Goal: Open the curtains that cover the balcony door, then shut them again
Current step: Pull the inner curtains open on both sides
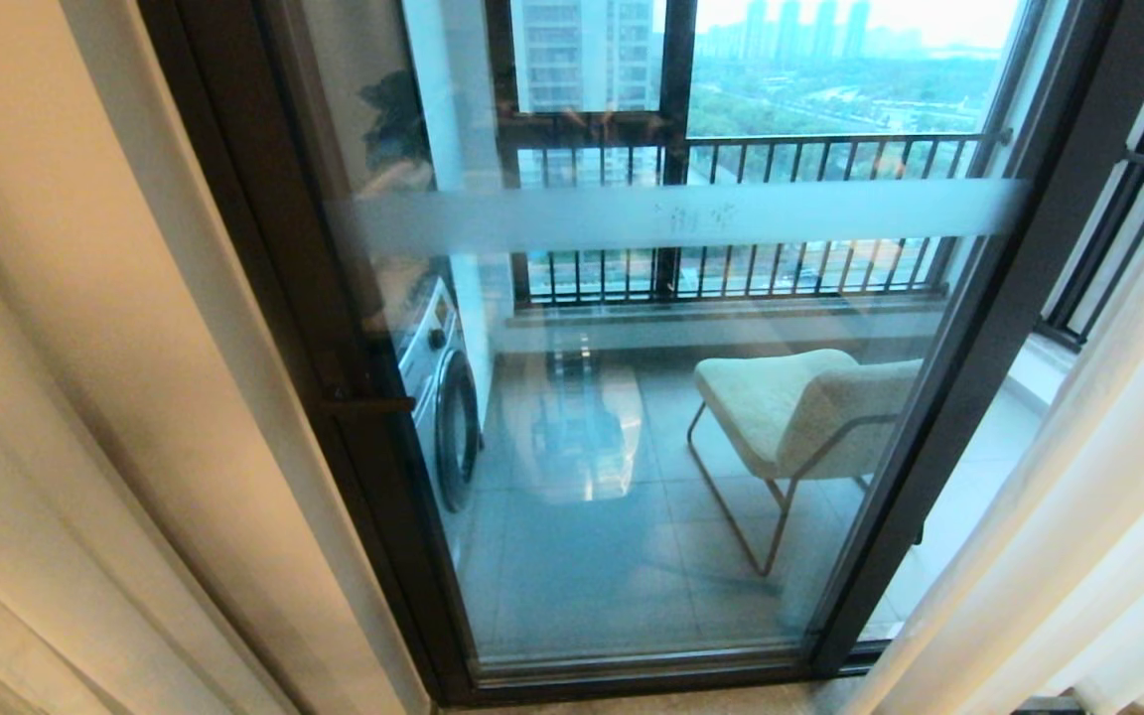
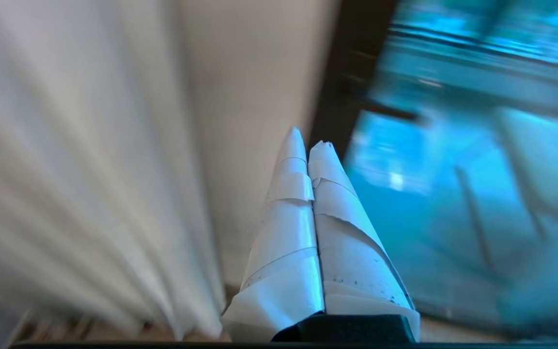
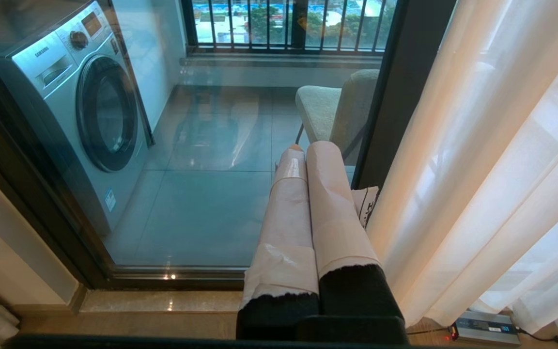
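Left wrist view puts the left gripper (image 2: 308, 145) pressed together on nothing, tips aimed at the seam where the beige wall (image 2: 90, 160) meets the dark frame of the balcony door (image 2: 351, 72). Fabric hangs just beside it toward the robot's left, folds running floor to ceiling. The right gripper (image 3: 310, 148), also together and empty, sits near the white sheer (image 3: 477, 169) on the right. Between both panels the glass stands uncovered, giving open room for the closing pull, likely next.

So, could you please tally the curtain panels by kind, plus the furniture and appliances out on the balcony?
Cream-beige drapes: 1
White sheers: 1
Chairs: 1
Washing machines: 1
Total: 4
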